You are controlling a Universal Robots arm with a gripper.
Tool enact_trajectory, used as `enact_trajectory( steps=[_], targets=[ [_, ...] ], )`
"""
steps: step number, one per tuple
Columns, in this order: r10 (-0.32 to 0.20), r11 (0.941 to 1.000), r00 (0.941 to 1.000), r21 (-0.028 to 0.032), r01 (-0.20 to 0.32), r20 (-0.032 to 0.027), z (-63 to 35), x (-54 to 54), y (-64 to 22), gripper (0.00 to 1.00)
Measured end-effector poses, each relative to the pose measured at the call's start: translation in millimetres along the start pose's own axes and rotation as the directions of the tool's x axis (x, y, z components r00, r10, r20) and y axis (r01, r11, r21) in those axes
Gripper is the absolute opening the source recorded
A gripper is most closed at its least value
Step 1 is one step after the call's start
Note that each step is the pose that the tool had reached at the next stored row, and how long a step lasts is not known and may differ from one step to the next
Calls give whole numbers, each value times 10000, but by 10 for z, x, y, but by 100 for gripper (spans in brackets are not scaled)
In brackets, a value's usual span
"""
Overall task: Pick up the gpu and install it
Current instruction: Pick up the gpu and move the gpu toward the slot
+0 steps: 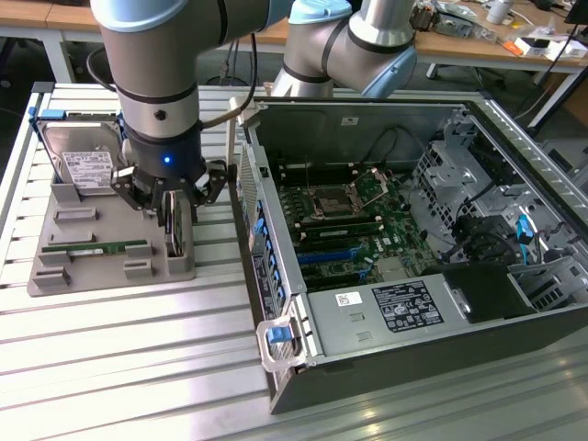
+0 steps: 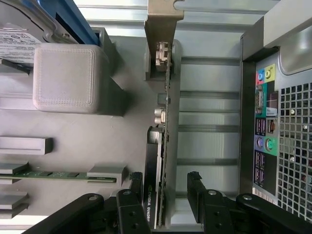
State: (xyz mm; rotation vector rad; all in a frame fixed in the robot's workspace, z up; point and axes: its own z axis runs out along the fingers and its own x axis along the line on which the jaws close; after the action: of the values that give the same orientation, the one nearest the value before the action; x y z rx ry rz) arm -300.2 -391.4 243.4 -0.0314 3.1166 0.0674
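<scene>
We see the end effector (image 1: 171, 197) open, jaws either side of the gpu (image 1: 175, 230), which stands on edge in the grey tray (image 1: 55, 271) on the worktop (image 1: 138, 367), at the exterior view's left of the PC case (image 1: 386, 372); we judge the close should be centred and square on both flat faces.

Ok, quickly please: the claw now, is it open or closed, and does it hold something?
Claw: open, one finger on each side of the upright gpu, holding nothing.
</scene>
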Motion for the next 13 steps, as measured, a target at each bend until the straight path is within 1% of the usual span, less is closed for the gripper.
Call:
enact_trajectory(
  steps=[5, 6, 7, 8, 9, 13],
  targets=[
    [0, 10000, 10000, 0, 0, 0, 16, 0, 0, 50],
    [0, 10000, 10000, 0, 0, 0, 16, 0, -1, 48],
    [0, 10000, 10000, 0, 0, 0, 16, 0, -1, 42],
    [1, 10000, 10000, 0, -1, -1, 16, 1, -1, 29],
    [1, 10000, 10000, 0, -1, 0, 16, 0, -1, 27],
    [1, 10000, 10000, 0, -1, 0, 16, 1, -1, 27]
  ],
)
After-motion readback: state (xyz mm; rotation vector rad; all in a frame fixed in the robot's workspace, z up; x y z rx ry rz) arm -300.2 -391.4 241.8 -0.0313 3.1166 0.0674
